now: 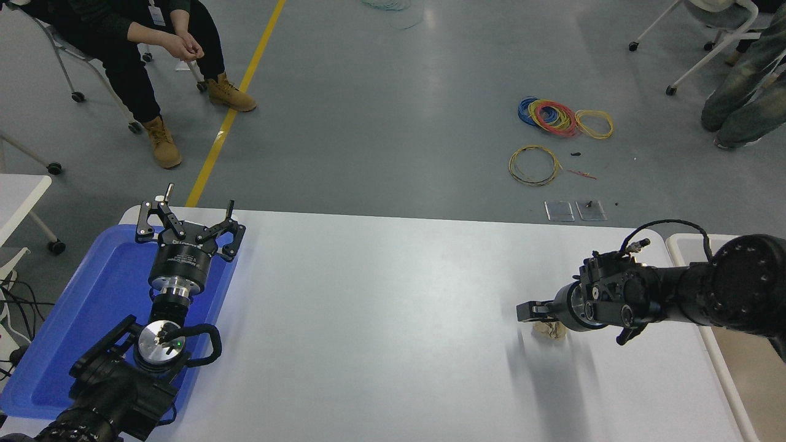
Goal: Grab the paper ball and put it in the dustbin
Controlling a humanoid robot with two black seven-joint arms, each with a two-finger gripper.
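Note:
The paper ball (549, 330), a small tan crumpled wad, lies on the white table (381, 319) at the right. My right gripper (527, 310) comes in from the right edge and points left. It hovers just over the ball and partly hides the ball's top. I see it edge-on, so its state does not show, nor whether it touches the ball. The dustbin (683, 247), white-rimmed with a beige inside, stands at the table's right end, under my right arm. My left gripper (187, 222) is parked open and empty over the blue tray.
A flat blue tray (98, 307) lies at the table's left end. A person sits on a chair at the far left, another at the far right. Coils of coloured wire (556, 118) lie on the floor beyond the table.

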